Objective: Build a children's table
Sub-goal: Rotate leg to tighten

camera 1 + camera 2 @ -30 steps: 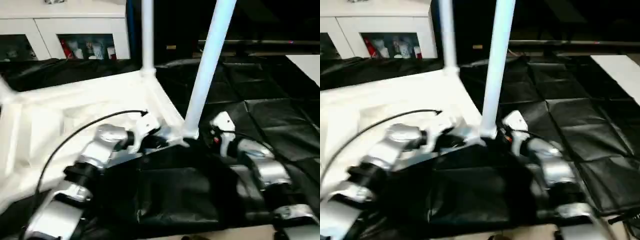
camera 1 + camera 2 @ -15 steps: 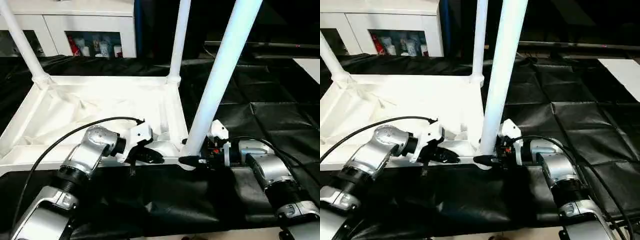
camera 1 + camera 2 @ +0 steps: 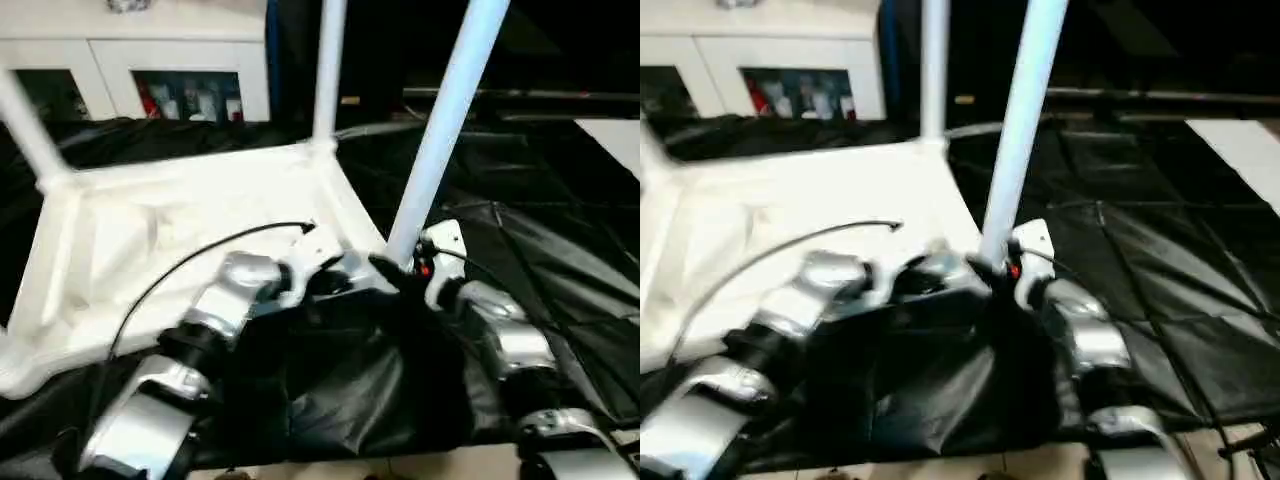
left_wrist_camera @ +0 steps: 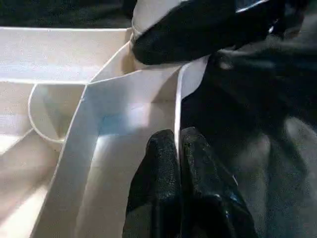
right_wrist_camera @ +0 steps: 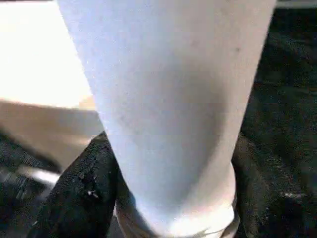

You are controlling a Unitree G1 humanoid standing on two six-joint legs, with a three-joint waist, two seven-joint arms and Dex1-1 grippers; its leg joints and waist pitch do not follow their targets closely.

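The white table top (image 3: 150,230) lies upside down on black cloth, ribbed underside up. Three white legs stand in its corner sockets: far left (image 3: 25,130), far right (image 3: 327,70) and near right (image 3: 440,130). My left gripper (image 3: 335,283) is at the near right corner. In the left wrist view its fingers (image 4: 158,168) are shut on the thin rim wall (image 4: 177,109) of the top. My right gripper (image 3: 392,270) is shut on the foot of the near right leg (image 5: 168,99), one black finger (image 5: 84,193) on each side just above the socket.
Black quilted cloth (image 3: 560,230) covers the floor and bunches up under my forearms. A white cabinet with glass doors (image 3: 150,80) stands behind the table. A white sheet or board (image 3: 615,135) lies at the far right.
The whole picture has shifted and tilted, so the camera has moved. Both grippers keep the same holds at the near right corner.
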